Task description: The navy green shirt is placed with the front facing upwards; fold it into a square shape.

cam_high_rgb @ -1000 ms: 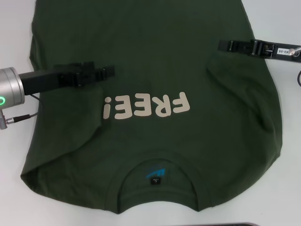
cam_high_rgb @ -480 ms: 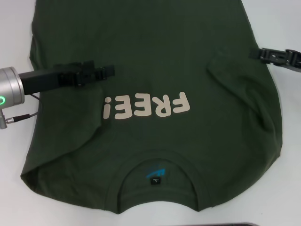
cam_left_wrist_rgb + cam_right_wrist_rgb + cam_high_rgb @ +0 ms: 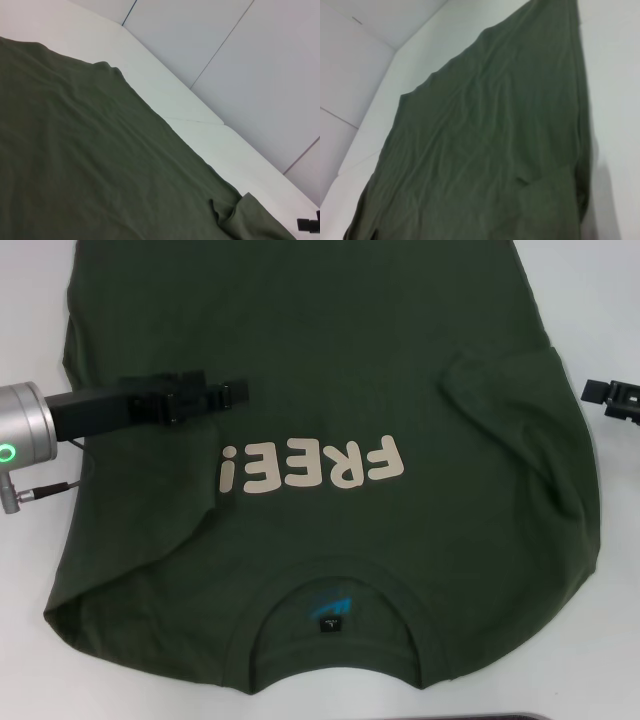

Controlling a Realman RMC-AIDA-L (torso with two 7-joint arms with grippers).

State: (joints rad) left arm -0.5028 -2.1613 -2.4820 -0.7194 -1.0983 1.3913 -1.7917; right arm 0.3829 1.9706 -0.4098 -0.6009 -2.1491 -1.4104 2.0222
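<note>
Table (image 3: 610, 570): white surface, bare at the right and left margins of the head view, running to pale wall panels in both wrist views.

Shirt (image 3: 330, 360): dark olive green, spread flat on the table and filling most of the head view. Front faces up. Collar (image 3: 335, 575) lies at the near edge toward the robot, hem away from it. Right sleeve (image 3: 500, 390) is folded inward onto the body, forming a raised flap with creases running down that side. Left sleeve edge lies near the table's lower left, slightly rumpled. The left wrist view shows the fabric (image 3: 90, 165) smooth, with a small fold near its far edge; the right wrist view shows it (image 3: 485, 140) lightly wrinkled.

Lettering (image 3: 312, 465): cream "FREE!" across the chest, reading upside down from the head camera.

Left gripper (image 3: 228, 395): black, on a silver arm with a green light, reaching in from the left and lying low over the shirt just above the lettering. Jaws are open.

Right gripper (image 3: 598, 392): black, at the right frame edge, over bare table just beside the folded sleeve, apart from the cloth. Jaws are open.

Label (image 3: 328, 623): small, dark, inside the collar, with a blue mark just above it.
</note>
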